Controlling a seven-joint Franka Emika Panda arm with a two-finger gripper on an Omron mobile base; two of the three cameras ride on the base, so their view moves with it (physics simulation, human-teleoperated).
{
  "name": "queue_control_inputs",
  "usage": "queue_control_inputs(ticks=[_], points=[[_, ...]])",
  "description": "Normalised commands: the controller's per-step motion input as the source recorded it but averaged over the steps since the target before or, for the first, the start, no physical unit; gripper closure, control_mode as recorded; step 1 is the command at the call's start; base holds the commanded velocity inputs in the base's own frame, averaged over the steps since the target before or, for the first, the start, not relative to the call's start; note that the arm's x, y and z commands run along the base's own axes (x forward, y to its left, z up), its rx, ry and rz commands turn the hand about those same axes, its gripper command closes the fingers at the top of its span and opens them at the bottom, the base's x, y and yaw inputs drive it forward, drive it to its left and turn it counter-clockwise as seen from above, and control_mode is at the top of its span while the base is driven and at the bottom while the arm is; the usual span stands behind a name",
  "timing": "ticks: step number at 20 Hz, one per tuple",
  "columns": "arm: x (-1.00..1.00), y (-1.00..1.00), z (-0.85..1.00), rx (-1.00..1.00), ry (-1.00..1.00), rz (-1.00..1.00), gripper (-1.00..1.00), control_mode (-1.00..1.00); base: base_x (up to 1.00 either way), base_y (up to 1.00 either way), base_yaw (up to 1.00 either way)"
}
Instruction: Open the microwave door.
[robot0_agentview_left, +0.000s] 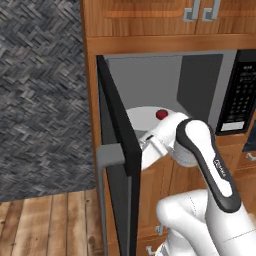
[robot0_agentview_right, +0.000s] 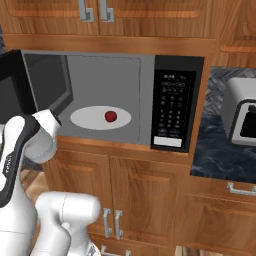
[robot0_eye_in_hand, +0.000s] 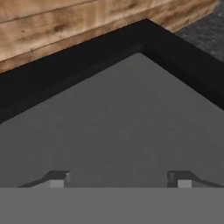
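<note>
Microwave door: black-framed panel swung wide open on its left hinge, seen nearly edge-on in the left base view, projecting out from the cabinet front toward the camera. In the right base view its dark inner face stands at the far left of the opening.
Door handle: long grey vertical bar on the outer face, pointing away from the cavity.
Microwave: wide black built-in oven set between wooden cabinets, its grey cavity fully exposed.
Keypad panel: black button panel on the right side of the oven front.
Plate: white round plate lying flat on the cavity floor.
Red object: small, round, resting on the plate near its middle.
Arm: white with dark joints, reaching toward the inner side of the open door; its wrist lies just beside the door's edge.
Gripper: the two dark fingertips stand well apart, so the jaws are spread, with nothing between them. They face the door's grey window close up; whether they touch it cannot be told from this close view.
Toaster: pale appliance on the dark counter, right of the microwave.
Floor: wooden planks below the door.
</note>
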Motion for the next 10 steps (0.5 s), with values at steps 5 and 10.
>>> queue_control_inputs(ticks=[5,10], points=[[0.88,0.91,-0.03,0.11,-0.24,-0.02,-1.00,-1.00,0.00,0.00,0.00],[0.28,0.80,0.00,0.07,-0.36,-0.16,-1.00,-1.00,0.00,0.00,0.00]])
